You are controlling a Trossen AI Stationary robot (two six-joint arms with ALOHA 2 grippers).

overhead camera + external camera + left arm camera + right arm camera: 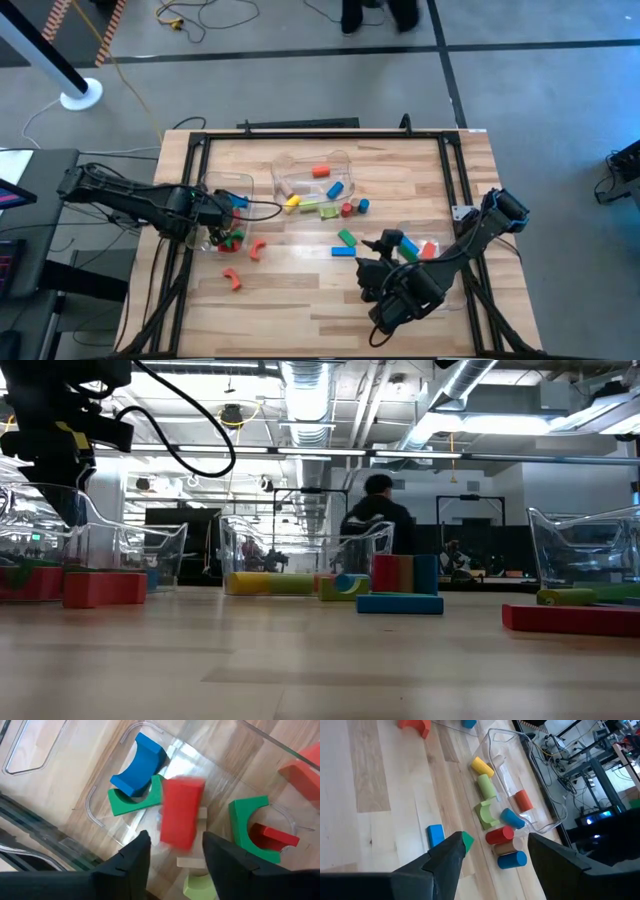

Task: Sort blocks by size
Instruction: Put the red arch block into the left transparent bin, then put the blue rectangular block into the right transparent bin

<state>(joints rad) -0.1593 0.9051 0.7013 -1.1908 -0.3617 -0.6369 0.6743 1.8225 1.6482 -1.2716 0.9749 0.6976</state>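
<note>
My left gripper (176, 857) (222, 222) hangs open over a clear bin (228, 190) at the table's left, fingers pointing steeply down. Just past its fingertips a red bar block (181, 812) shows blurred, clear of both fingers, above the bin's contents. Those are a blue arch (137, 765), two green arches (131, 804) (247, 825), a red piece (274, 837) and a pale block (192, 862). My right gripper (495, 855) (378, 255) stands open and empty at the near right. It faces loose blocks at mid-table: a yellow cylinder (482, 766), a green one (487, 786), a red one (499, 835) and a blue one (512, 860).
A middle bin (312, 180) holds an orange block (320, 172) and a blue cylinder (336, 188). A right bin (430, 248) lies under my right arm. Two red arches (257, 248) (232, 280) and a blue bar (343, 251) lie loose. A person (375, 520) is beyond the table.
</note>
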